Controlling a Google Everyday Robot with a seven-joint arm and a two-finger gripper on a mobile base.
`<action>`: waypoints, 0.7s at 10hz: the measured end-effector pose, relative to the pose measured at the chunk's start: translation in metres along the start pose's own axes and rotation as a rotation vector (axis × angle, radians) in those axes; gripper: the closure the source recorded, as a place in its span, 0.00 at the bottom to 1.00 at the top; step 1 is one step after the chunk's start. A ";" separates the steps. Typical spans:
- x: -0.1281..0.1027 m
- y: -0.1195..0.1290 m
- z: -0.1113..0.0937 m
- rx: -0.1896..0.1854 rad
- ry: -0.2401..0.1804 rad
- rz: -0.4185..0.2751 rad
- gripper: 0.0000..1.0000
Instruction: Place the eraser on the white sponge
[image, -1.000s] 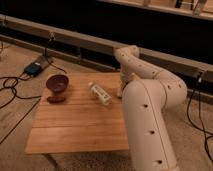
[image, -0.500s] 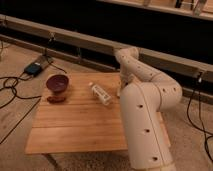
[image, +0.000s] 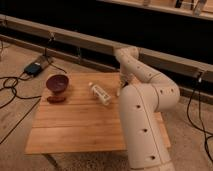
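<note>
My gripper (image: 121, 86) hangs down over the far right part of the wooden table (image: 75, 125), just right of a white-and-yellow packet (image: 100, 94) that lies on its side. My own arm (image: 145, 115) rises in front of the table's right side and covers it. The black eraser and the white sponge do not show; they are either hidden behind the arm or out of view.
A dark red bowl (image: 57, 83) stands at the table's far left, with a reddish-brown lump (image: 56, 99) just in front of it. A blue box (image: 34, 68) and cables (image: 12, 87) lie on the floor to the left. A light rail runs behind the table.
The arm's large lower link has shifted slightly to the left. The gripper stays by the packet at the far right of the table.
</note>
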 end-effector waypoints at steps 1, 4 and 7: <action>-0.001 0.001 0.000 -0.002 -0.001 -0.001 0.20; -0.004 0.003 -0.004 -0.011 -0.011 -0.002 0.20; -0.007 0.002 -0.017 -0.013 -0.035 0.002 0.20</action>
